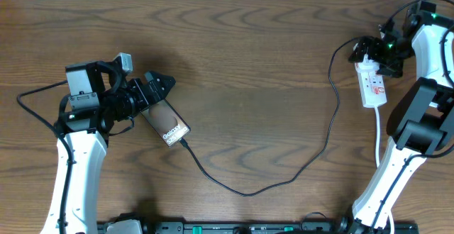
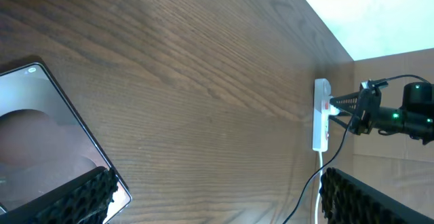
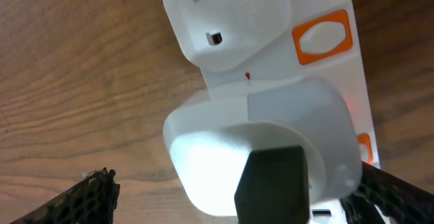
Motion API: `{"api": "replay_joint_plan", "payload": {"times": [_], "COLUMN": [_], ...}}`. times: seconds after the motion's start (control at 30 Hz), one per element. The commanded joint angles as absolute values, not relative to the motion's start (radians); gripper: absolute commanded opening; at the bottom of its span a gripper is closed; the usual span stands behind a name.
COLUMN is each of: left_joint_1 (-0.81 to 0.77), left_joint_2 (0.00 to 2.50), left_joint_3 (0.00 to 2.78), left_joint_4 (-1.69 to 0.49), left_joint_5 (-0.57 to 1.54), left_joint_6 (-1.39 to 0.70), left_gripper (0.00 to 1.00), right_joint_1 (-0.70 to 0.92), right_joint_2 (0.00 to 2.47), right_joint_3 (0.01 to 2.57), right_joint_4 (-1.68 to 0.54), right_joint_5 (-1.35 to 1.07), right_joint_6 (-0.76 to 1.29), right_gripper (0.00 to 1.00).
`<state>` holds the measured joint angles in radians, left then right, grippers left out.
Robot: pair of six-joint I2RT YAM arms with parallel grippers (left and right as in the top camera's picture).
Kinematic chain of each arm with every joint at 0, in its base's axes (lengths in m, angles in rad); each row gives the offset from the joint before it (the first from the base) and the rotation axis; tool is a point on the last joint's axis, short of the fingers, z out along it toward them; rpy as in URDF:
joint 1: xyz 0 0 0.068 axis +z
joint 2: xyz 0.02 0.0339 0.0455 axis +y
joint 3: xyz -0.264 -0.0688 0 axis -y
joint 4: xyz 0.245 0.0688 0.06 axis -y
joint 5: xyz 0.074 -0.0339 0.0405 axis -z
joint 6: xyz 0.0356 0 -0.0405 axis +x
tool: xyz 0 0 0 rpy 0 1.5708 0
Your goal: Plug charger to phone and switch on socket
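1. Brown wood table (image 1: 248, 42), with a pale strip of wall along the top of the overhead.
2. The phone (image 1: 167, 125) lies left of centre in the overhead, tilted, "Galaxy" end toward lower right. The charger (image 1: 284, 181) loops from that end along the bottom of the frame and up to the socket (image 1: 373, 85) at upper right.
3. The cable tip meets the phone's lower edge. It looks plugged in to me, but it's too small to confirm it's seated.
4. So I'd call the step in hand the switch. The right claw (image 1: 377, 52) hangs over the socket's top end, jaws wide, holding nothing.
5. In the right wrist view, a white adapter (image 3: 258, 142) fills the space between the fingers. The orange switch (image 3: 323, 38) is upper right of that frame, past the adapter and under neither finger.
6. Next move, as I read it: you need one fingertip on that switch. Shift toward the upper right of the wrist frame, clear the adapter, then press. Narrowing the jaws first should give a firmer poke.
7. A second orange patch (image 3: 364, 149) shows at the right edge. I can't tell which one feeds the adapter.
8. The left claw (image 1: 154, 96) is wide too, gripping nothing. The phone sits lower left in its wrist view, partly behind one finger; contact unclear.
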<state>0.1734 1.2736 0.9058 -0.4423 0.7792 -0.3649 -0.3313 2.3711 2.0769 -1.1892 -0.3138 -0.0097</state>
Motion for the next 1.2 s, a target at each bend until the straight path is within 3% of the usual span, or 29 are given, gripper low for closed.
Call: {"api": "replay_joint_plan", "payload": {"times": [0.0,0.37,0.9,1.17], "left_joint_1": [0.171,0.171,0.171,0.171], "left_joint_2": [1.28,1.28,1.28,1.28], "left_joint_3": [0.934,0.934,0.934,0.934], "left_joint_4": [-0.444,-0.443,-0.443,-0.443], "left_joint_5": [0.773,0.773,0.773,0.768], "left_joint_6": [-0.347,-0.348,-0.348,-0.348], "left_gripper": [0.98,0.98,0.98,0.98], "right_joint_1": [-0.312,-0.353,-0.369,-0.369], "right_joint_2": [2.373,2.373,2.368,2.278], "right_joint_3": [2.148,2.259,2.272,2.278], "right_joint_4": [-1.202,-1.308,-1.49,-1.518], "right_joint_5": [-0.375,-0.337,0.032,0.035], "right_joint_6": [0.003,-0.001,0.052,0.056], "right_gripper": [0.99,0.99,0.99,0.93]}}
